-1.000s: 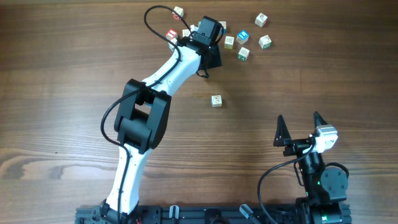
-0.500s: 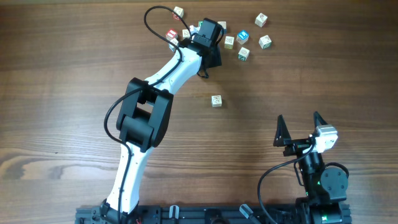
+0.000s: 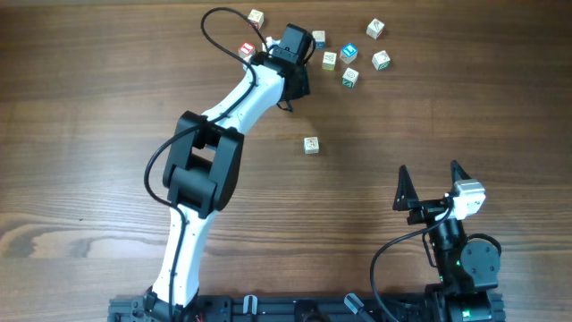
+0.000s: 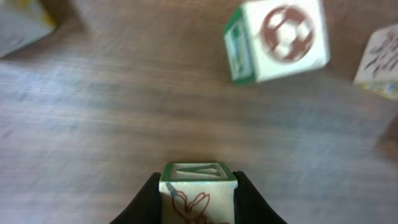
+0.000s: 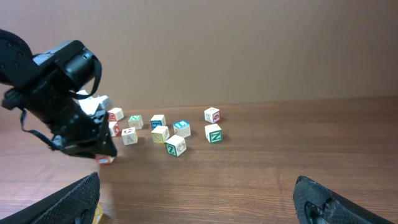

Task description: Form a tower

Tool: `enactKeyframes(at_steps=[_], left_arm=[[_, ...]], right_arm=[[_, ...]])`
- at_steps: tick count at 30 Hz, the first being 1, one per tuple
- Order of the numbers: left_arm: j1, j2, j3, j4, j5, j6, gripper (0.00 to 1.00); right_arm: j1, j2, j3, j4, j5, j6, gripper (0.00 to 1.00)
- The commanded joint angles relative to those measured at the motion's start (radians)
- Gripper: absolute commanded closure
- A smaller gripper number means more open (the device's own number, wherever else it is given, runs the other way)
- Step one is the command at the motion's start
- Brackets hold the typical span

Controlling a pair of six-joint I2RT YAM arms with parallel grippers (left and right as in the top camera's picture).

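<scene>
Up at the top middle of the overhead frame, the left gripper (image 4: 198, 198) sits among the loose cubes (image 3: 349, 53), its jaws clamped on two opposite sides of a cube (image 4: 198, 185) with a green-edged top face and a red drawing on the near side. Whether that cube is off the table (image 3: 107, 107) I cannot tell. No tower stands yet. Just right of the gripper and lower, near mid-frame, a lone cube (image 3: 310, 144) sits well apart from the cluster, and I judge it the likely base. The wrist view shows a ball-marked cube (image 4: 277, 40) at its upper right, apart from the held one. At the lower right of the overhead frame the right gripper (image 3: 431, 176) waits with jaws wide apart and nothing between them. The cubes look light, stiff and smooth-faced, so a mid-height pinch on flat opposite sides should hold, leaving top and bottom free for seating. A narrow stack of them will likely tip easily, so each cube should land square and be let go without a sideways nudge.
</scene>
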Motion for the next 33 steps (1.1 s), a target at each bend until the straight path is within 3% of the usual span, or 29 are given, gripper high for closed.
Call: enactKeyframes(at_steps=[1,7,14,21,24,29,33], left_arm=[[0.002,-0.151,-0.004,-0.057,-0.01,0.012,0.84],[-0.082,-0.344,-0.004,-0.276,-0.01,-0.001,0.85],[-0.223,-0.347,-0.004,-0.42,-0.01,-0.026,0.87],[-0.269,-0.338,-0.03,-0.42,-0.011,-0.114,0.88],[-0.272,-0.338,-0.101,-0.341,-0.01,-0.177,0.9],[-0.311,-0.338,-0.182,-0.247,-0.009,-0.179,0.96],[-0.359,-0.334,-0.184,-0.222,-0.011,-0.178,0.89]], right_arm=[[-0.003,-0.005,-0.001,0.002,-0.013,-0.002,0.0],[-0.003,-0.005,-0.001,0.002,-0.013,-0.002,0.0],[-0.003,-0.005,-0.001,0.002,-0.013,-0.002,0.0],[-0.003,-0.005,-0.001,0.002,-0.013,-0.002,0.0],[-0.003,-0.005,-0.001,0.002,-0.013,-0.002,0.0],[-0.003,-0.005,-0.001,0.002,-0.013,-0.002,0.0],[-0.003,-0.005,-0.001,0.002,-0.013,-0.002,0.01]])
